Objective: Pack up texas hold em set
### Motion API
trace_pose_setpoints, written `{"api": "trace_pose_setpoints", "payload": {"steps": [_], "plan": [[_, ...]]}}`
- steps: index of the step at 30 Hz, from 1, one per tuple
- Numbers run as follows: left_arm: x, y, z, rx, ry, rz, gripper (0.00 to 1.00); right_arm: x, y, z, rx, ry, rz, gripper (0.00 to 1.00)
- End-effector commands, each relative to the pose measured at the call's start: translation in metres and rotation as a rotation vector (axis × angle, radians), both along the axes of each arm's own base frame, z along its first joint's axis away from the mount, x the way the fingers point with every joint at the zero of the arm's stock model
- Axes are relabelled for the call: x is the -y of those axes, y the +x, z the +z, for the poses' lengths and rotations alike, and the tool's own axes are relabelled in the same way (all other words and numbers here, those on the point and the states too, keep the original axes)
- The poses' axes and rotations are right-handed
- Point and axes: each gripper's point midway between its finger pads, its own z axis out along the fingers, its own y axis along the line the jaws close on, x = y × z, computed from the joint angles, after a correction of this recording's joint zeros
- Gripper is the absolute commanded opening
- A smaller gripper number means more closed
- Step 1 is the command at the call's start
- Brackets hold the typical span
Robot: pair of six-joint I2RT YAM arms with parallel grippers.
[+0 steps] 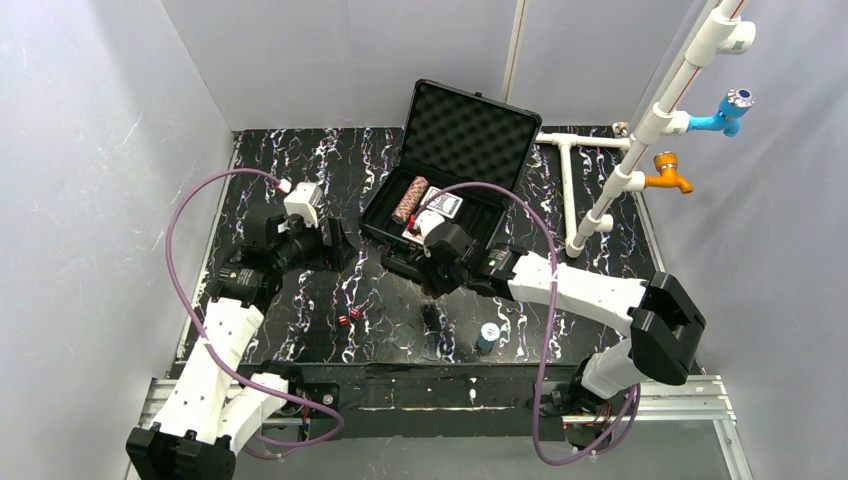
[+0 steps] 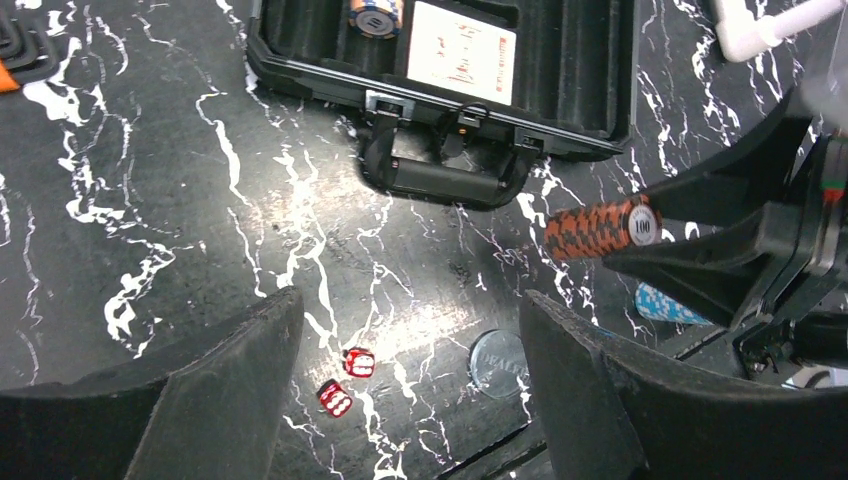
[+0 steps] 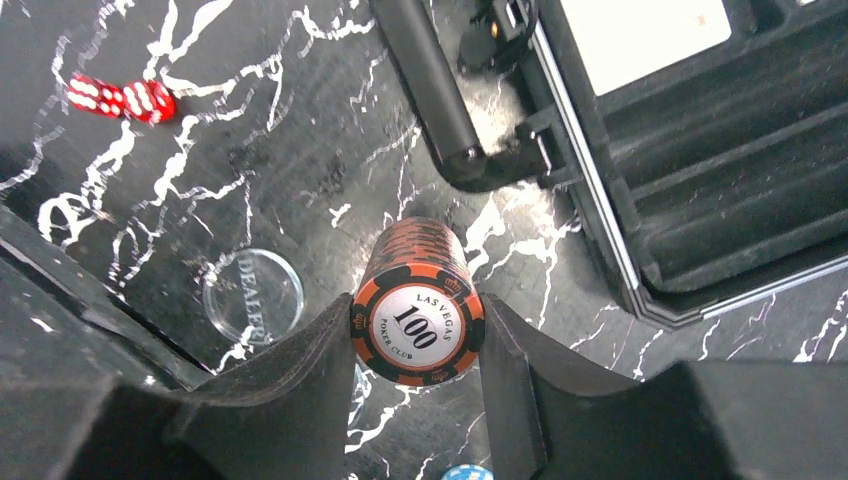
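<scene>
Orange-and-black chip stack (image 3: 417, 300), marked 100, lies sideways, clamped between the fingers of the right pincer (image 3: 415, 335). It hangs over the marbled worktop (image 1: 300, 180), just in front of the handle (image 2: 445, 185) of the open black case (image 1: 470, 130). The left pincer (image 2: 410, 320) stands wide and holds nothing, above two red dice (image 2: 348, 380). A clear dealer button (image 2: 498, 365) and a blue chip stack (image 1: 488, 337) lie near them.

Your left arm (image 1: 215, 350) rises from its base and bends toward the right. Its end effector (image 2: 410, 320) points downward with its jaws spread wide and empty. Your right arm (image 1: 580, 290) stretches leftward. Its end effector (image 3: 415, 340) is clamped on an orange-and-black chip stack (image 3: 415, 265), which is held sideways.
</scene>
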Motion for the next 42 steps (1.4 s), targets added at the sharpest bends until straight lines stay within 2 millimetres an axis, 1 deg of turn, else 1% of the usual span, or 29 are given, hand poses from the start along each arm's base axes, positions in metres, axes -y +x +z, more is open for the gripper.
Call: {"api": "trace_pose_setpoints", "payload": {"steps": [1,3,8,11,14,18,22,27,30,35,39,42], "plan": [[0.018,-0.004,0.009,0.055,-0.051,-0.094,0.77,-0.018,0.019,0.063,0.054,0.179,0.004,0.01],[0.024,-0.006,0.01,0.074,-0.061,-0.123,0.78,-0.017,0.021,0.073,0.04,0.21,0.007,0.01],[0.039,-0.011,0.02,0.138,-0.052,-0.215,0.78,-0.015,0.02,0.098,-0.015,0.304,0.044,0.01],[0.049,-0.018,0.024,0.172,-0.052,-0.293,0.81,-0.016,0.017,0.111,-0.046,0.367,0.08,0.01],[0.056,-0.027,0.022,0.2,-0.042,-0.367,0.82,-0.021,0.007,0.117,-0.073,0.408,0.157,0.01],[0.066,-0.039,0.017,0.248,-0.063,-0.437,0.81,-0.027,-0.012,0.124,-0.127,0.468,0.278,0.01],[0.078,-0.053,0.016,0.27,-0.112,-0.519,0.8,-0.036,-0.033,0.142,-0.16,0.559,0.406,0.01],[0.094,-0.074,0.018,0.248,-0.187,-0.626,0.77,-0.04,-0.047,0.162,-0.166,0.614,0.505,0.01],[0.103,-0.086,0.022,0.233,-0.236,-0.686,0.78,-0.041,-0.054,0.169,-0.171,0.64,0.55,0.01],[0.112,-0.1,0.024,0.195,-0.287,-0.754,0.79,-0.043,-0.062,0.18,-0.18,0.675,0.608,0.01],[0.118,-0.106,0.026,0.16,-0.322,-0.783,0.79,-0.044,-0.064,0.186,-0.171,0.685,0.633,0.01],[0.12,-0.106,0.028,0.146,-0.337,-0.778,0.79,-0.045,-0.064,0.187,-0.169,0.685,0.649,0.01]]}}
